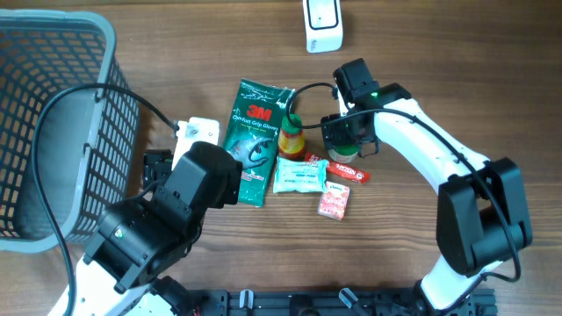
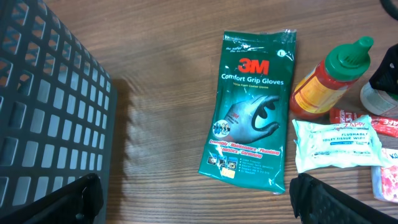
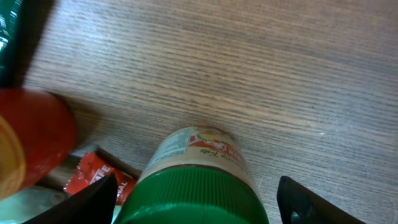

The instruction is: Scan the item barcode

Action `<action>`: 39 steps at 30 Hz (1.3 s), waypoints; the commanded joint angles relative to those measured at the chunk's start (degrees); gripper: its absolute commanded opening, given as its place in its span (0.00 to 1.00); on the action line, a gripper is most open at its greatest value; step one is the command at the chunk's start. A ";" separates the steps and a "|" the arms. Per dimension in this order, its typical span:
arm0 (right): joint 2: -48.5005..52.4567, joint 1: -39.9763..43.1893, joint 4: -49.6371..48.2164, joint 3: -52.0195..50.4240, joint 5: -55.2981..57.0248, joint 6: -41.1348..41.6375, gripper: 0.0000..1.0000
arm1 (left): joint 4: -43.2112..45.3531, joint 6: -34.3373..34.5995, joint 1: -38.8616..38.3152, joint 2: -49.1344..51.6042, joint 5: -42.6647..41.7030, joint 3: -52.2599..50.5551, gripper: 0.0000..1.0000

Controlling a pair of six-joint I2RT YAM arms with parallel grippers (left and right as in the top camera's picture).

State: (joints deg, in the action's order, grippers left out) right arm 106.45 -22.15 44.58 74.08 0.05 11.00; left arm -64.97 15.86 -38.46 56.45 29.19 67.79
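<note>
A jar with a green ribbed lid (image 3: 193,199) and a beige label (image 3: 199,149) stands on the wooden table right under my right gripper (image 3: 196,202). The gripper's two black fingers (image 3: 93,199) straddle the lid, with a gap showing on each side, so it is open. From overhead this gripper (image 1: 351,136) covers most of the jar. My left gripper (image 2: 196,202) hangs open over bare wood, just left of a green 3M glove pack (image 2: 252,106), holding nothing. A white scanner-like device (image 1: 322,25) stands at the table's far edge.
A red sauce bottle with a green cap (image 1: 291,136) stands left of the jar. A white tissue pack (image 1: 300,175), a red wafer bar (image 1: 349,170) and a pink packet (image 1: 335,200) lie beside it. A dark mesh basket (image 1: 53,123) fills the left side.
</note>
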 commanded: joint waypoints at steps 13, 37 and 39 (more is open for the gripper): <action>1.75 -0.13 2.16 0.55 7.89 18.64 0.69 | -0.02 1.14 0.11 -0.02 -0.24 0.20 1.00; 0.17 14.69 9.57 5.22 -0.85 45.31 0.99 | -0.02 1.14 0.11 -0.02 -0.24 0.20 1.00; -1.95 14.69 14.97 9.84 -2.38 45.33 1.00 | -0.02 1.14 0.11 -0.02 -0.24 0.20 1.00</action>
State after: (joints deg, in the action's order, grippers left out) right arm 107.18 -7.33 55.51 77.80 0.21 55.51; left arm -64.97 15.86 -38.46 56.45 29.19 67.79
